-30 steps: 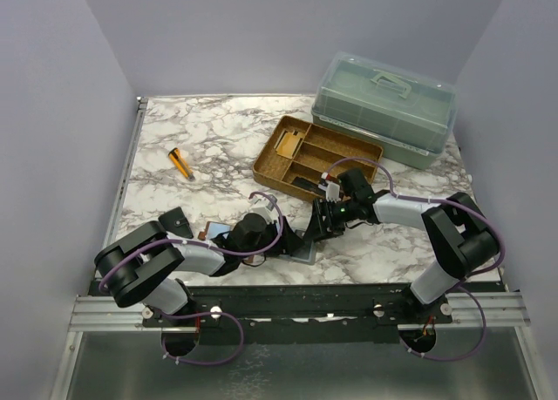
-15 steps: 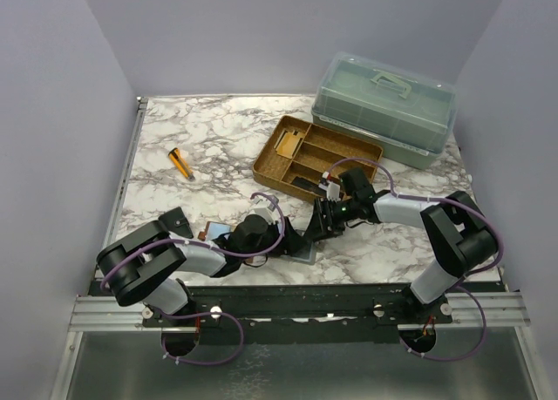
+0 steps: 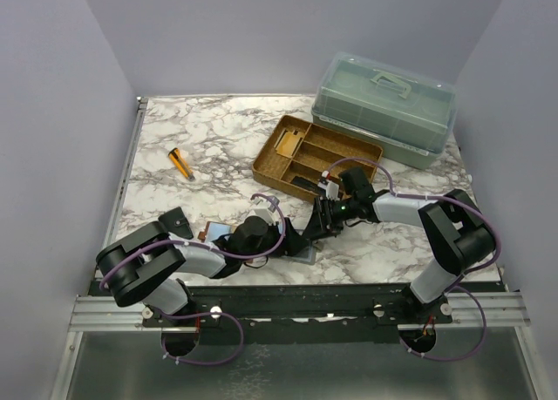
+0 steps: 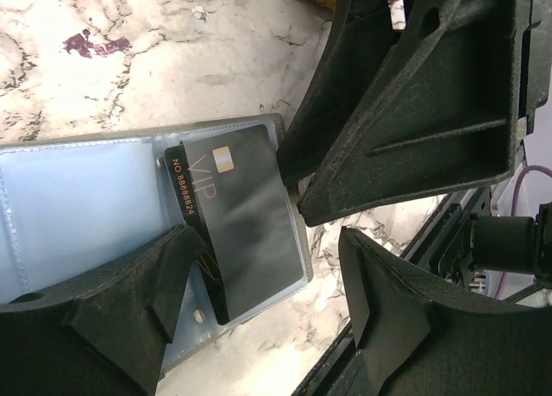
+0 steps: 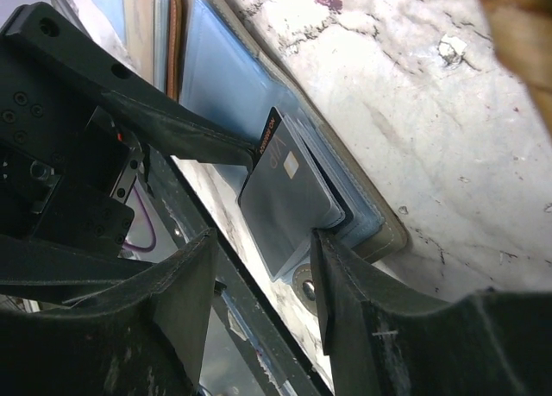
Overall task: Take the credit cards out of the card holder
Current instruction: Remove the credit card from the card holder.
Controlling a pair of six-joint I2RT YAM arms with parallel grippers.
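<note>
A reddish-brown bifold with a blue and a tan-orange inner panel (image 5: 138, 16) lies open near the table's front edge. Right beside it lies the card holder, a blue-grey folder (image 4: 78, 206) with a black credit card (image 4: 246, 232) marked VIP. The card sits askew, partly out of the folder's pocket. My left gripper (image 4: 267, 267) (image 3: 292, 243) is open over the card, with one finger (image 4: 129, 310) on the folder by the card's corner. My right gripper (image 5: 263, 241) (image 3: 318, 221) is open too. One of its fingers (image 5: 362, 310) presses on the folder's edge by the snap.
A brown divided tray (image 3: 318, 156) and a green lidded plastic box (image 3: 384, 108) stand at the back right. An orange and black pen (image 3: 181, 163) lies at the left, and a small black case (image 3: 177, 220) sits near the left arm. The front rail (image 3: 296, 288) runs just below the folder.
My left gripper's jaws have spread a little wider and my right gripper's have narrowed slightly. Both arms stay almost where they were over the folder.
</note>
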